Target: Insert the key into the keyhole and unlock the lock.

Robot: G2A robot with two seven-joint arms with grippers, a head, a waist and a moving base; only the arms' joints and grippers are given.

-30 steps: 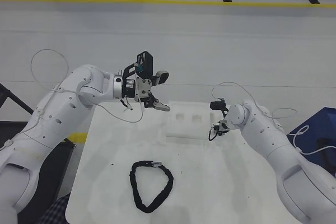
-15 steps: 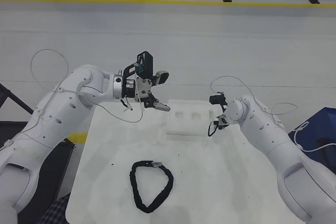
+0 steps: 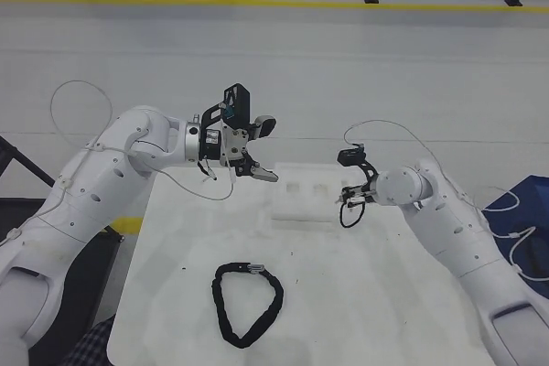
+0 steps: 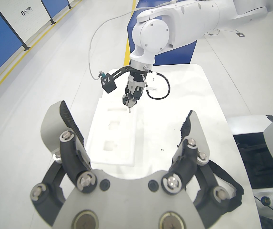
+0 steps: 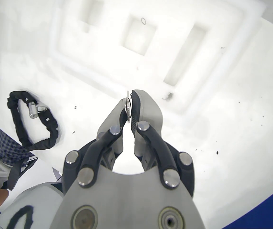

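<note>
A black fabric-covered chain lock (image 3: 246,303) lies looped on the white table near its front, its silver cylinder (image 5: 33,111) at the loop's far end. My right gripper (image 5: 128,100) hangs above the table beside the foam tray, shut on a small silver key (image 5: 127,107) held edge-on between the pads. It also shows in the left wrist view (image 4: 130,104), with the key tip pointing down. My left gripper (image 3: 261,151) stands open and empty, high over the table's far side, well away from the lock.
A white foam tray (image 3: 304,205) with three rectangular recesses (image 5: 139,35) sits at the back middle of the table (image 3: 375,302). A blue cabinet (image 3: 531,220) stands off the table's right side. Open tabletop lies between tray and lock.
My right arm has swung its wrist up and over, turning the gripper with the key beside the tray's right end. The left arm and the lock have not moved.
</note>
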